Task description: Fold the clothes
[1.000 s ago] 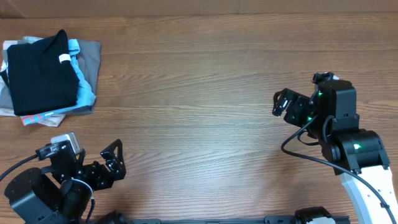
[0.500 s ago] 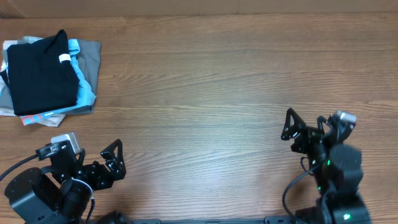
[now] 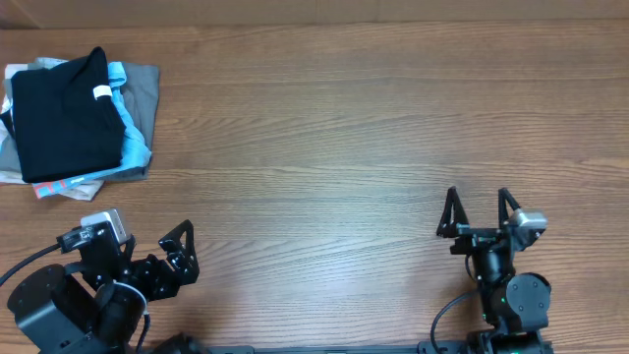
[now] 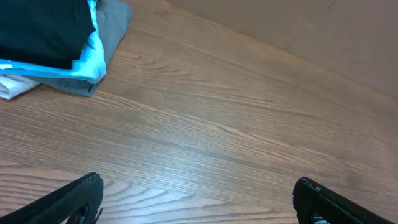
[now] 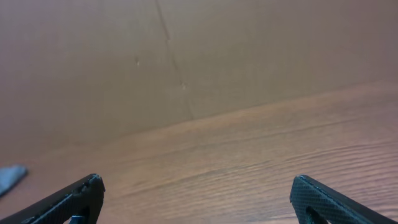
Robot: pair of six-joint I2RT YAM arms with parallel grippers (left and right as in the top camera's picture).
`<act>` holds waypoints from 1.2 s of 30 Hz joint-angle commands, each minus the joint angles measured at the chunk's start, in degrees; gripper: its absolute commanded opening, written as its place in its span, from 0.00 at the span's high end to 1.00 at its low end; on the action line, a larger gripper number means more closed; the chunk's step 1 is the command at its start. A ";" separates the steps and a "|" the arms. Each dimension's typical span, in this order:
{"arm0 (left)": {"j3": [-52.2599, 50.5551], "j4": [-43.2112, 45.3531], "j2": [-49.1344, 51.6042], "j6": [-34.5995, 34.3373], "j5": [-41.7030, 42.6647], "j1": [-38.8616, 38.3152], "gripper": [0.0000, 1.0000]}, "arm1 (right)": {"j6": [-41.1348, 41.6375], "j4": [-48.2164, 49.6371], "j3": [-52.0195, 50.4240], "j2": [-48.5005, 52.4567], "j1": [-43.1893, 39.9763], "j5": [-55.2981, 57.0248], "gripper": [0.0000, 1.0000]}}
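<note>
The black T-shirt (image 3: 64, 113) lies folded on top of a pile at the table's far left, its small white neck tag (image 3: 102, 91) showing. It also shows in the left wrist view (image 4: 37, 28). My left gripper (image 3: 185, 254) is open and empty near the front left edge, well short of the pile; its jaws (image 4: 199, 186) frame bare wood. My right gripper (image 3: 478, 202) is open and empty at the front right, pointing away from the front edge; its jaws (image 5: 198, 183) frame bare wood too.
Under the black shirt lie a light-blue shirt (image 3: 136, 143) and a grey folded shirt (image 3: 145, 93), with a white patterned cloth (image 3: 59, 185) at the bottom. A brown wall (image 5: 186, 56) stands behind the wooden table (image 3: 324, 128).
My right arm has drawn back from the right middle of the table to the front edge, its open gripper swinging to point straight away. The left arm and the pile have not moved.
</note>
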 commanded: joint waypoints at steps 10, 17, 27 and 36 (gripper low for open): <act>-0.44 0.17 0.09 -0.15 -0.22 0.00 0.00 | -13.62 -4.02 -2.75 -8.74 -0.26 -5.79 0.00; -0.44 0.17 0.09 -0.15 -0.22 0.00 0.00 | -15.82 -7.78 -2.75 -8.74 -0.26 -5.68 0.00; -0.44 0.17 0.09 -0.15 -0.22 0.00 0.00 | -15.80 -7.76 -2.75 -8.72 -0.26 -5.55 0.00; -0.44 0.17 0.09 -0.15 -0.96 -1.07 0.00 | -15.80 -7.76 -2.75 -8.72 -0.26 -5.55 0.00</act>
